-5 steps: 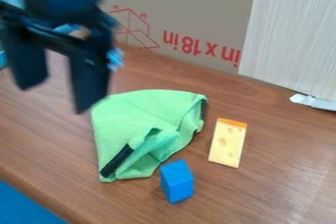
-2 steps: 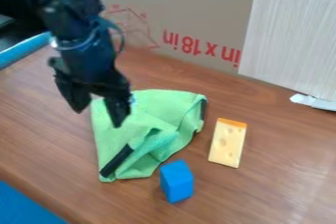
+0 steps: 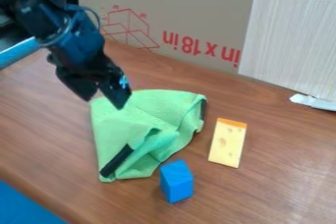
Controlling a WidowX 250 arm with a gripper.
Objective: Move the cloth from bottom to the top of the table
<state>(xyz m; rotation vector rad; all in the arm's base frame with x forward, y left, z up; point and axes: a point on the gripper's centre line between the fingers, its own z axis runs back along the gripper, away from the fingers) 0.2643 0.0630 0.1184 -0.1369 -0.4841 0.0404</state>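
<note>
Green cloth [image 3: 148, 120] lies rumpled to the end effector [image 3: 103, 103]'s lower right.

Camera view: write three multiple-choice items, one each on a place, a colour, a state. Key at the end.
1. Where is the blue block?
A) On top of the cheese
B) By the lower right edge of the cloth
C) Against the cardboard

2. Main colour of the cloth?
A) Green
B) Red
C) White

3. State of the gripper?
A) Shut on the block
B) Shut on the cloth
C) Open, holding nothing

Key:
1 B: the block sits just off that edge.
2 A: nearly all its fabric is green.
3 C: a gap shows between its fingertips, nothing in it.
</note>
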